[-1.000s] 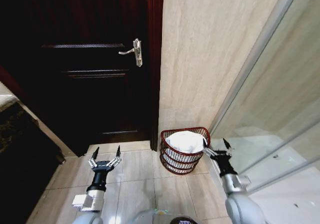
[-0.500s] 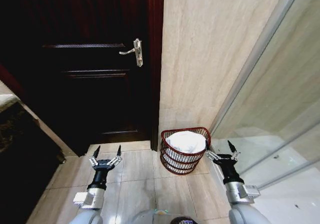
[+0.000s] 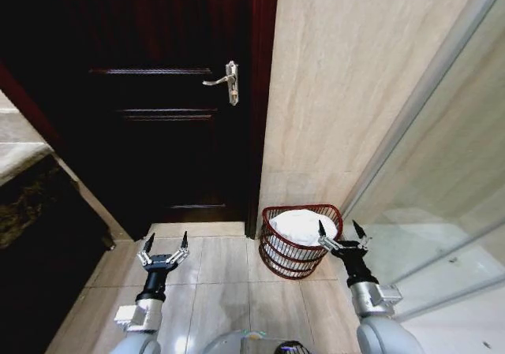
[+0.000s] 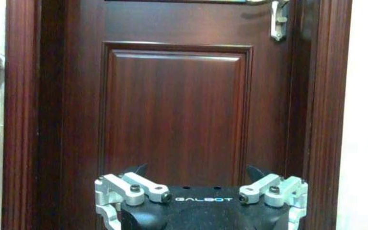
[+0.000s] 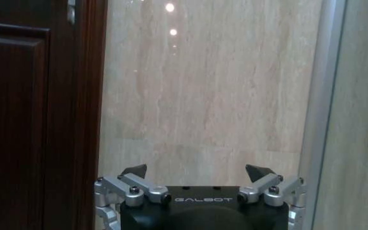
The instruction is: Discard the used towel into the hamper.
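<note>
Right end effector (image 3: pixel 338 232) spread beside hamper (image 3: pixel 298 250) with white towel (image 3: pixel 301 225) inside.

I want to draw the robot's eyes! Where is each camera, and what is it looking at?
Head view: up on the head, looking down at the hamper holding the towel, both open grippers, left and right, in front.
Left wrist view: on the left arm, facing the door; its gripper shows.
Right wrist view: on the right arm, facing the wall; its gripper shows.
Shared: the door.
</note>
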{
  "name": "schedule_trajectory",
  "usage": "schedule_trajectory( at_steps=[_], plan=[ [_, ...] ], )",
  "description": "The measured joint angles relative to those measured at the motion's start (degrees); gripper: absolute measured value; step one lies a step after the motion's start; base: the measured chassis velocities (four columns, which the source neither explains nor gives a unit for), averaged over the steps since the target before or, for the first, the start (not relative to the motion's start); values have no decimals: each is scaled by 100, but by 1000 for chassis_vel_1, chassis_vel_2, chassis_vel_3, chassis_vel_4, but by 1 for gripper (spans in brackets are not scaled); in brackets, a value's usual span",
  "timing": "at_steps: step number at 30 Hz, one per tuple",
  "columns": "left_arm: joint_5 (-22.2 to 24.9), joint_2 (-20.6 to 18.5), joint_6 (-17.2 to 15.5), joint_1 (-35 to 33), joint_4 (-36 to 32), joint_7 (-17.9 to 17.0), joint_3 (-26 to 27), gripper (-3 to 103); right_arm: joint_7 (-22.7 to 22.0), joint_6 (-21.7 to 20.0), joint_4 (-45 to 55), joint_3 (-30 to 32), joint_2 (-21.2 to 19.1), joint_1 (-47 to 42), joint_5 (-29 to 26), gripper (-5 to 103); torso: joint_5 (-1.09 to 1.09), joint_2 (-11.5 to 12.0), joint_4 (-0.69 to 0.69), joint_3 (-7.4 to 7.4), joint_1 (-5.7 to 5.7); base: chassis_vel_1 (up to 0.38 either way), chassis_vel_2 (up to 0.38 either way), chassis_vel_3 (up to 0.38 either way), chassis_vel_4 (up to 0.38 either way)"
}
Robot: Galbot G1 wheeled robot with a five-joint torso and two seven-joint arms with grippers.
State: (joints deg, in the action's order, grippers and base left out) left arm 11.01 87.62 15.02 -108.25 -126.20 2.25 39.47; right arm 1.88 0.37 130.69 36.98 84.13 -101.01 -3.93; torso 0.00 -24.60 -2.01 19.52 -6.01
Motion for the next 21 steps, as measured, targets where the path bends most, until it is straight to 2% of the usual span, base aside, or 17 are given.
schedule_trajectory(
  at_steps=[14,21],
  plan=[
    [-113,115,-9,-5,33,46,-110,100,-40,-4,-106,37,-128,45,-91,100,0,0,1,0,0,0,0,0,0],
    [-177,156,131,8,14,32,-161,100,-48,35,-135,56,-114,31,-140,100,0,0,-1,0,0,0,0,0,0]
  ],
)
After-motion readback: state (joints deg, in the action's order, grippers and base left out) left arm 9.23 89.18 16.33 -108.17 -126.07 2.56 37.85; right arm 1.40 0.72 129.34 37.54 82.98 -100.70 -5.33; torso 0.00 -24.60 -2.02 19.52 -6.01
